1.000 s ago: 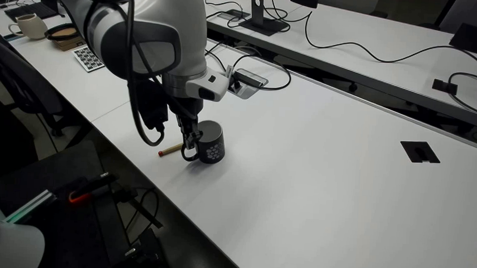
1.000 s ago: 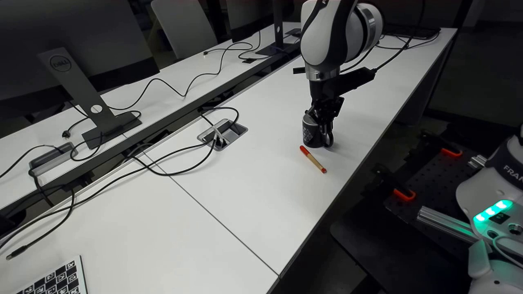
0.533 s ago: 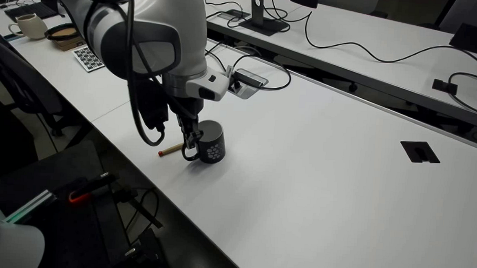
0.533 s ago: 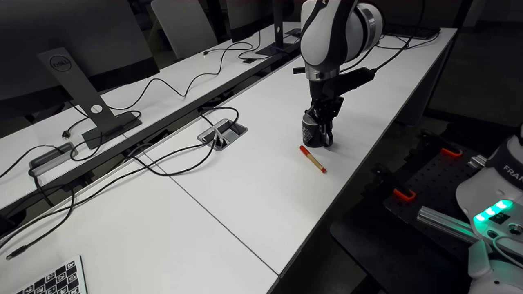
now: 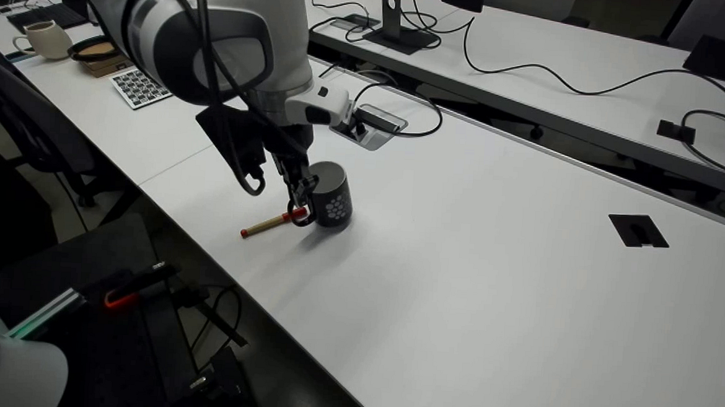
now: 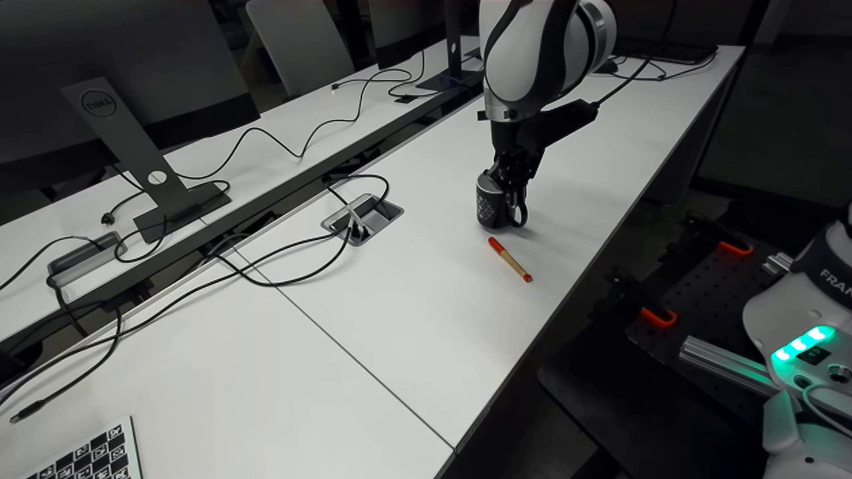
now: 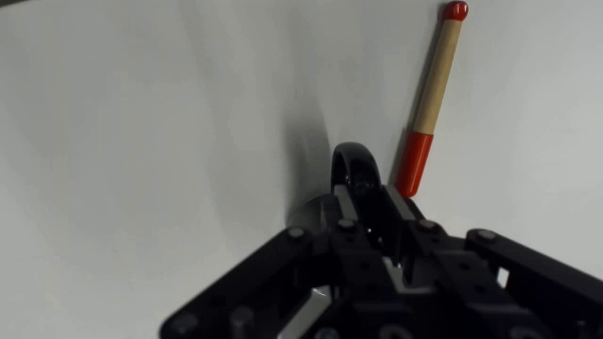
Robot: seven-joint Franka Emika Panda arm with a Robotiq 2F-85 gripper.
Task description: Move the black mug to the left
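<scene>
The black mug is upright, with a pale dotted mark on its side. It also shows in an exterior view. My gripper points down at the mug's handle side, and it shows in an exterior view. In the wrist view the fingertips stand on both sides of the black handle, closed on it. Most of the mug's body is hidden behind the fingers there. Whether the mug's base touches the table or hangs just above it, I cannot tell.
A red-and-tan stick lies close beside the handle; it shows in both exterior views. A cable box with loose black cables sits at the table's far edge. A black plate lies on the white table.
The arm and mug have moved together, toward the table's far side. In one exterior view they shift up and right, in the other up and left. The stick has stayed put.
</scene>
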